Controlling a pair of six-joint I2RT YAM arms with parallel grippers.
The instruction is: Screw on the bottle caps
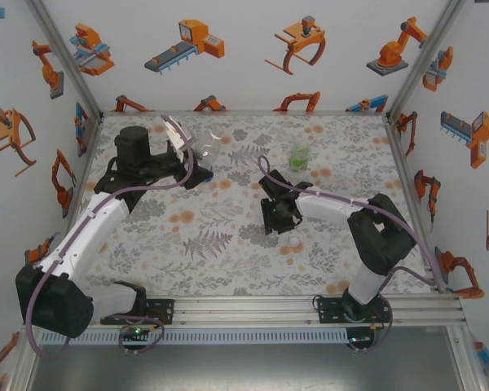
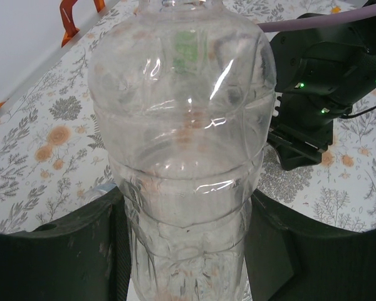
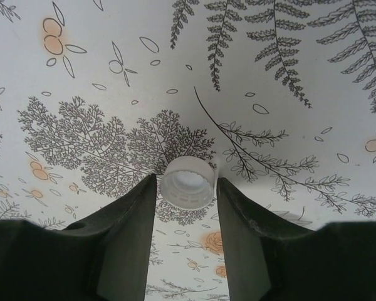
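The left gripper (image 2: 188, 263) clamps the clear bottle (image 2: 182, 125) up in the air at the far left, the right gripper (image 3: 186, 186) has its jaws narrow either side of a white cap (image 3: 188, 179) on the table (image 3: 81, 63), pinched or not I can't tell, and an off-centre squeeze could flick it away.

Two bottles: a clear bottle (image 2: 182, 157) in the left claw (image 2: 185, 251), a green bottle (image 1: 300, 156) well beyond the right claw (image 3: 186, 188). One white cap (image 3: 188, 182) between the right claw's fingers
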